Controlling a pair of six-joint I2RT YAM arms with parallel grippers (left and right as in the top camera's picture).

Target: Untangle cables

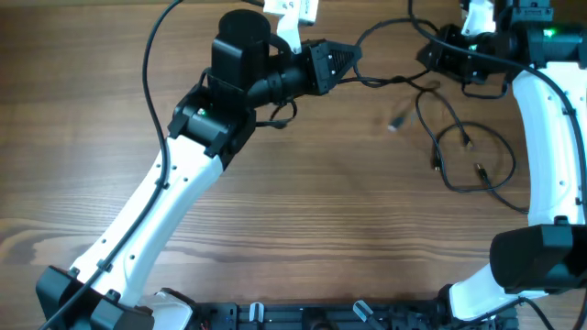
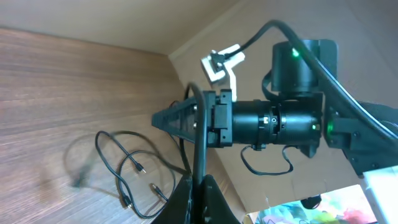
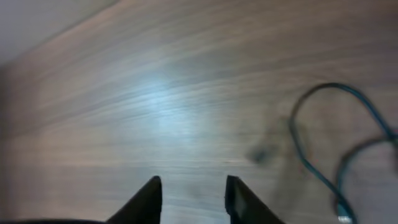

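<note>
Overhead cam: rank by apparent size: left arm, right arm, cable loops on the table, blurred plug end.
1. left arm
2. right arm, cropped at the frame edge, so its place against the left arm is unsure
3. cable loops
4. blurred plug end

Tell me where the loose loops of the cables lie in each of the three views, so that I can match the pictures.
Overhead: the cables lie in loops in the right half, middle height.
Left wrist: the cables loop in the lower left.
Right wrist: the cables curve along the right edge.
Shared landmark: a blurred dark spot lies just left of the loops in every view.
</note>
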